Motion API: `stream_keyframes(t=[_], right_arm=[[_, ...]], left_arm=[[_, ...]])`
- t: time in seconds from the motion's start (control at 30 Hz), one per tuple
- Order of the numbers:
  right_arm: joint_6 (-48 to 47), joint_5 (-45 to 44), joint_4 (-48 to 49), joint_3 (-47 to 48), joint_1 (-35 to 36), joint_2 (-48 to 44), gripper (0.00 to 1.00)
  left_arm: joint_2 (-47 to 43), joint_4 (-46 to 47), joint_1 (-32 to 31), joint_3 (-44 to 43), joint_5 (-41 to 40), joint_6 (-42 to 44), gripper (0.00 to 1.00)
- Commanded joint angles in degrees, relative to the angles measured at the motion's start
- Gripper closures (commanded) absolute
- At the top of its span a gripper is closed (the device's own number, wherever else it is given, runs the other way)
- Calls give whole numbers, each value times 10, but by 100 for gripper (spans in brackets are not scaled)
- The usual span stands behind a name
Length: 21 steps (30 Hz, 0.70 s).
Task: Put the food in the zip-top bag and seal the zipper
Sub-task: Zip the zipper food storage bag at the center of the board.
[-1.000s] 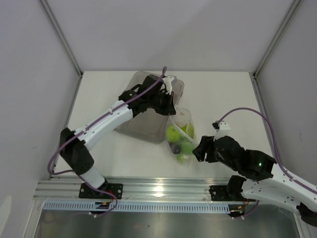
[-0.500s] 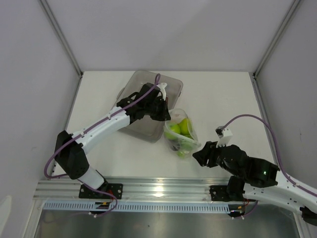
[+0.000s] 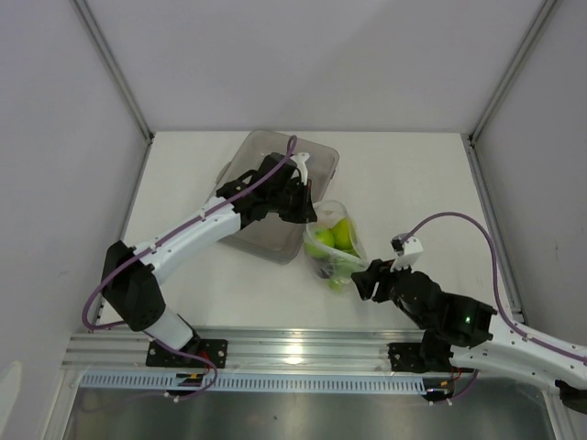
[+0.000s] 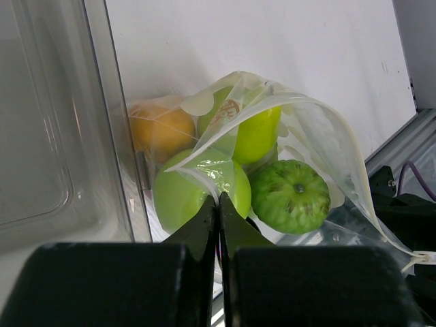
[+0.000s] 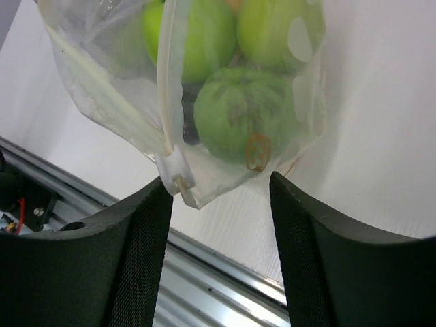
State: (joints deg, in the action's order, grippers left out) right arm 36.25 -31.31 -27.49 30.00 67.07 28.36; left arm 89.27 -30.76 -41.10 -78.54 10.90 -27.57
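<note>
Count one zip-top bag (image 4: 320, 129), one tray (image 3: 266, 156) and two arms on the table (image 3: 413, 183). The bag hangs just beside the tray's near right corner, toward the middle of the table's near half and closer to the near edge than to the far one. Through the clear film you can count four round fruits in the left wrist view: one orange fruit (image 4: 160, 129) against the tray wall, two smooth green fruits (image 4: 257, 133) and one ribbed green fruit (image 4: 293, 196). The top view adds one dark purple piece (image 3: 323, 271) low in the bag. The left gripper (image 4: 219, 204) has its fingers pressed together, pinching a fold of the bag's film above the fruit. The right gripper (image 5: 218, 184) stands spread, one finger on each side of the bag's lower corner; you cannot tell whether either finger touches the film. The zipper (image 5: 165, 88) shows as two pale strips, one on each lip of the open mouth, meeting at a small white end tab (image 5: 175, 174), which sits just beside the right gripper's left-hand finger. The tray is grey, translucent and rigid, set at an angle near the far edge, left of centre. The table is plain white and matte. One aluminium rail (image 3: 293, 348) runs along the near edge and carries both arm bases. White panels close the left, far and right sides, joined by two metal corner posts (image 3: 115, 69).
</note>
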Motion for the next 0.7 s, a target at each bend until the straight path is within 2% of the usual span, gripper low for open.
stream_keyframes(t=[0.0,0.17,0.37,0.67], right_arm=[[-40,-53,67,-5,3,-10,41],[-64,-67,67,-19,3,-39,41],[-84,-28,94,-36,-23,-44,40],[-87,26,179,-65,-44,-15,47]], left_arm=[[-2,12,5,-14,15,-5,99],[0,13,8,-13,24,-2,99],[3,17,8,-13,34,-4,99],[8,21,9,-16,45,-11,99]])
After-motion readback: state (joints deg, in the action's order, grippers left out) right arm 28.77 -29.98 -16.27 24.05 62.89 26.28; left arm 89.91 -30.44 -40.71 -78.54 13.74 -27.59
